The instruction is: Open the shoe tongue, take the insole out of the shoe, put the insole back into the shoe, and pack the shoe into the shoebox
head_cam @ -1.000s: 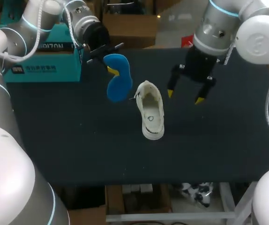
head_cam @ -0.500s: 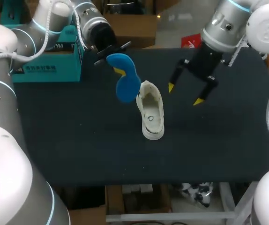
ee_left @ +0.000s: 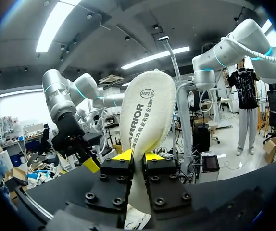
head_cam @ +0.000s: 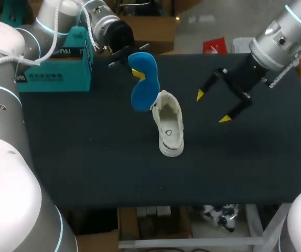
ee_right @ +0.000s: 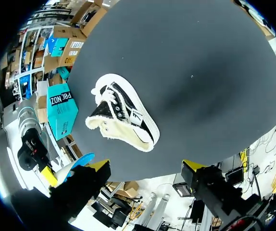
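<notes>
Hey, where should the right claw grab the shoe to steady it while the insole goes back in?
Probably the rim of the shoe on its long side facing the right claw, coming down from above. The opening faces up and is spread wide, so one finger fits inside and one outside. The left claw holds the insole over the far end.

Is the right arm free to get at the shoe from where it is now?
Probably yes. The right hand is open and empty beside the shoe, nothing between them; the left hand holds the insole by its narrow middle.
</notes>
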`<state>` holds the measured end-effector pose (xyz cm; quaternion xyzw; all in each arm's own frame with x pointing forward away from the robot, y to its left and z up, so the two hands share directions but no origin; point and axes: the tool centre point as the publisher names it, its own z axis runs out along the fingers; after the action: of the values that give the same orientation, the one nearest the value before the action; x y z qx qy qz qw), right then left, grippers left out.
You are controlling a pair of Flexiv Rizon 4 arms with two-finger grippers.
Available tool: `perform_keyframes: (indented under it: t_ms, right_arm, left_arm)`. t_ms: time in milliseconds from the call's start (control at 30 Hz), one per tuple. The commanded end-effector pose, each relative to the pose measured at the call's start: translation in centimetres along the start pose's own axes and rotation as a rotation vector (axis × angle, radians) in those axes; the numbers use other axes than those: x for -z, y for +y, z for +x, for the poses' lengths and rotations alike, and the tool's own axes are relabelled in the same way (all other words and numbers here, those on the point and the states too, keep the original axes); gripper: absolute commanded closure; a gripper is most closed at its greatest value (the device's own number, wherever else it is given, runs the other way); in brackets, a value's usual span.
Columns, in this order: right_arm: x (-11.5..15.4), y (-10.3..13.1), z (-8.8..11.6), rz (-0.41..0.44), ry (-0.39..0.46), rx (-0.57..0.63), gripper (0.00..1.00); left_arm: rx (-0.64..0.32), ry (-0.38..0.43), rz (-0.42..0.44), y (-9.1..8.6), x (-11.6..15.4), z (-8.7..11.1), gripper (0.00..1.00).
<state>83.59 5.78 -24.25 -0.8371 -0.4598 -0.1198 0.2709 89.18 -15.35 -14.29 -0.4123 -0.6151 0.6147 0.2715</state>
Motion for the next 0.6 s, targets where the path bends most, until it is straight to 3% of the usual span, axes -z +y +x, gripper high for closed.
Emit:
perform_keyframes:
  t_ms: [33, 267, 600]
  right_arm:
    - [-0.07, -0.20, -0.34, -0.006, 0.029, 0.000, 0.00]
    - [-0.07, -0.20, -0.34, -0.006, 0.029, 0.000, 0.00]
    - [-0.07, -0.20, -0.34, -0.006, 0.029, 0.000, 0.00]
  left_arm:
    - [0.022, -0.008, 0.241, 1.09, 1.08, -0.87, 1.00]
    - [0.058, -0.031, 0.285, 1.88, 1.31, -0.92, 1.00]
    - [0.058, -0.031, 0.285, 1.88, 1.31, -0.92, 1.00]
